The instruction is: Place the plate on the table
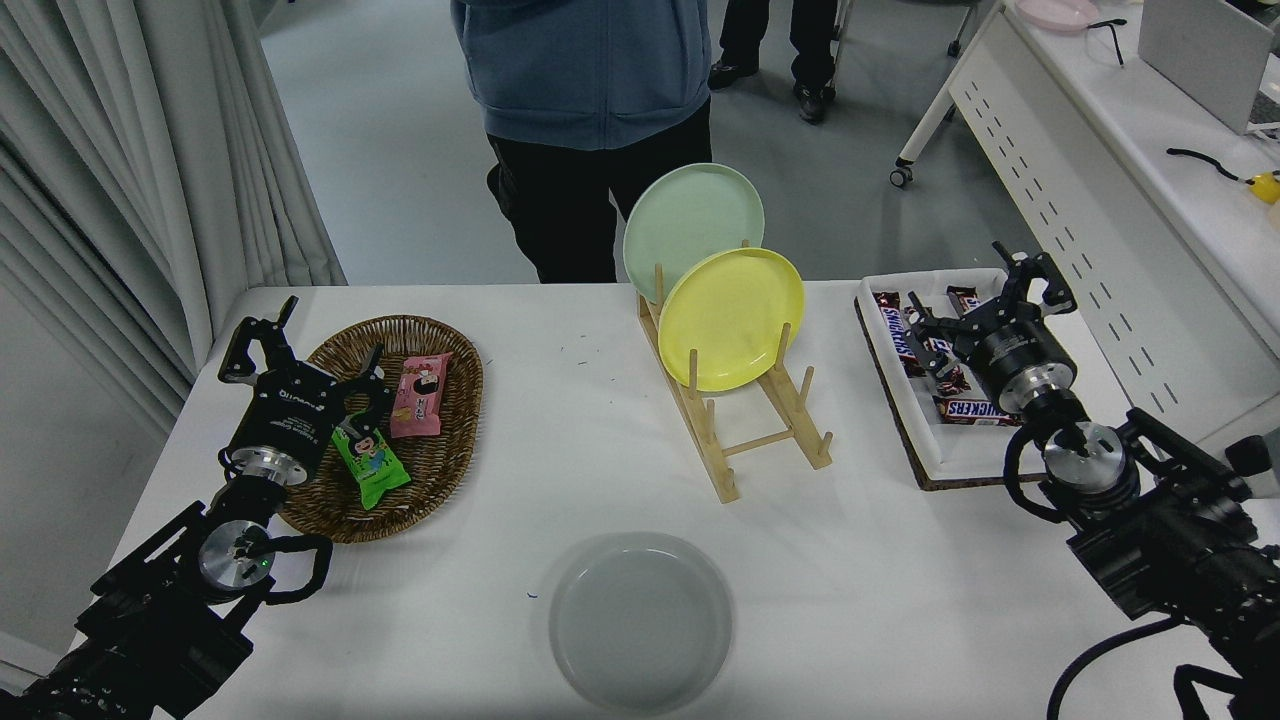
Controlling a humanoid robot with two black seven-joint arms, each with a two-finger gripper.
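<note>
Head view: plate (pixel 640 622) flat on table (pixel 880 600).

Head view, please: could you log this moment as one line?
plate: flat on table, untouched | right hand: open, empty, over candy tray | left hand: open, parked by basket

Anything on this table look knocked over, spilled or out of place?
Nothing stands out. The grey plate lies flat on the table, the yellow plate and green plate stand in the rack.
</note>
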